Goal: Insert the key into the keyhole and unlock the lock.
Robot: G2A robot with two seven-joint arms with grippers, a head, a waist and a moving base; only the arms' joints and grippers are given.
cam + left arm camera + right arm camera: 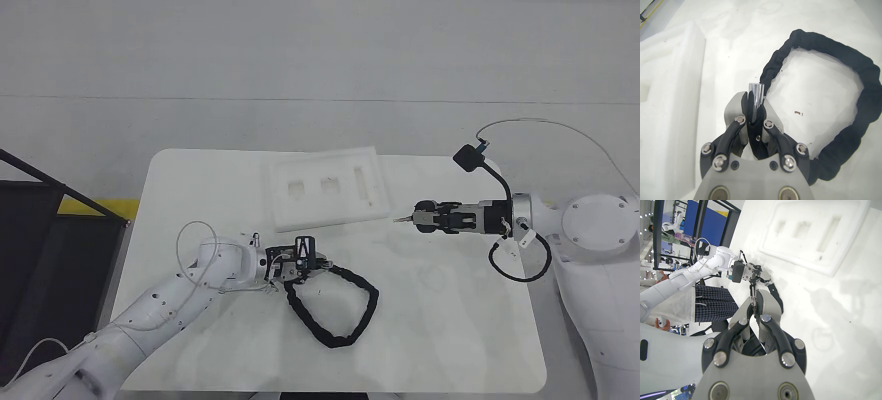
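A chain lock in a black fabric sleeve lies looped on the white table. Its chrome lock cylinder sticks out between the fingers of my left gripper, which is shut on it. In the top view that left gripper is left of centre, holding the lock's head just above the table. My right gripper hovers at the right, shut on the small metal key; the key tip points left toward the lock. A clear gap separates key and lock.
A white foam tray with three recesses lies at the back of the table, just beyond both grippers. A black frame stands past the table's left edge. A person in a checked garment stands at the near edge of the table.
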